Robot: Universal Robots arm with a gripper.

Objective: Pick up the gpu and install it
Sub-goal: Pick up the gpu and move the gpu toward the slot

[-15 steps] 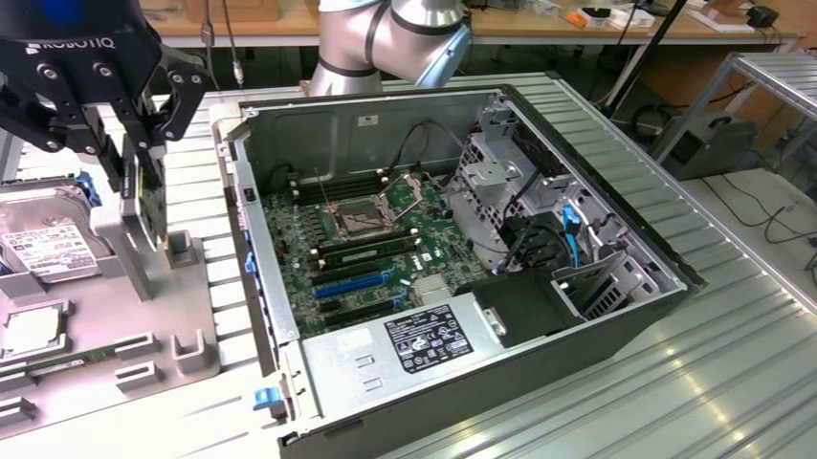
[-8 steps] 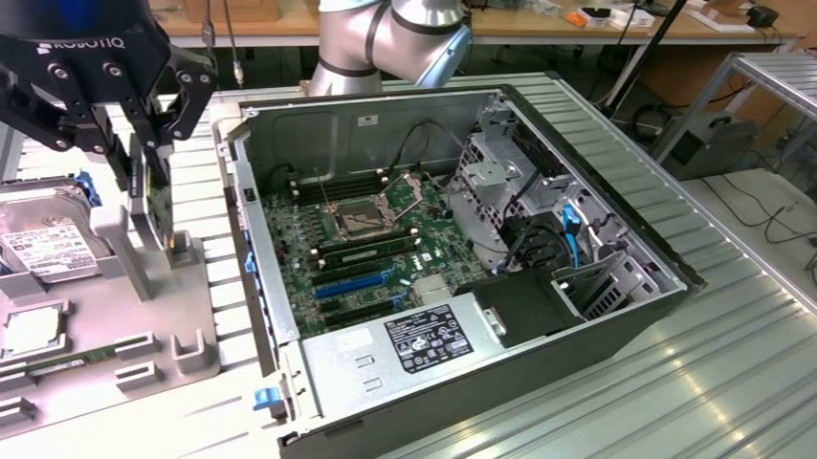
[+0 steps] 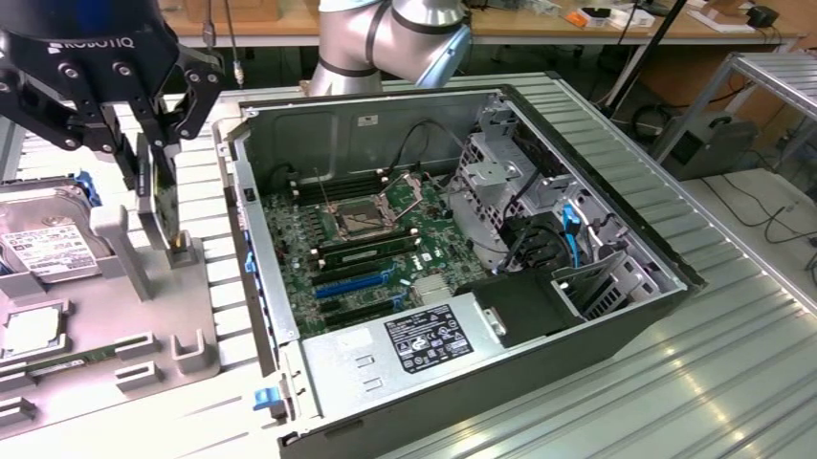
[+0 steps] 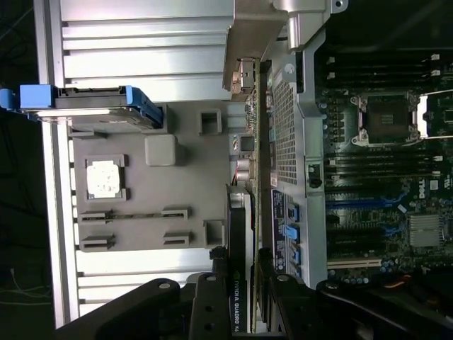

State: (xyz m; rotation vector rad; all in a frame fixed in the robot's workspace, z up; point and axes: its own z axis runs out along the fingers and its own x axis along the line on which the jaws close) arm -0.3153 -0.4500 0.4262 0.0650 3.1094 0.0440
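The gpu [image 3: 164, 215] is a slim black card standing on edge in a slot of the grey holder tray [image 3: 128, 316], at the exterior view's left beside the computer case. My gripper [image 3: 151, 167] hangs over it with one finger on each face, shut on its upper part. The wrist view looks along the gpu [image 4: 238, 234], whose black cooler edge carries a white printed label. There the gripper [image 4: 244, 273] pinches the card from both sides. I cannot tell whether the card's lower edge is still seated in the holder.
The open computer case [image 3: 511, 96] lies on its side with the motherboard [image 3: 370, 239] and blue expansion slots [image 3: 351, 284] exposed. A power supply [image 3: 422, 344] fills its near end. On the tray sit a hard drive [image 3: 45, 239] and a processor [image 3: 33, 330].
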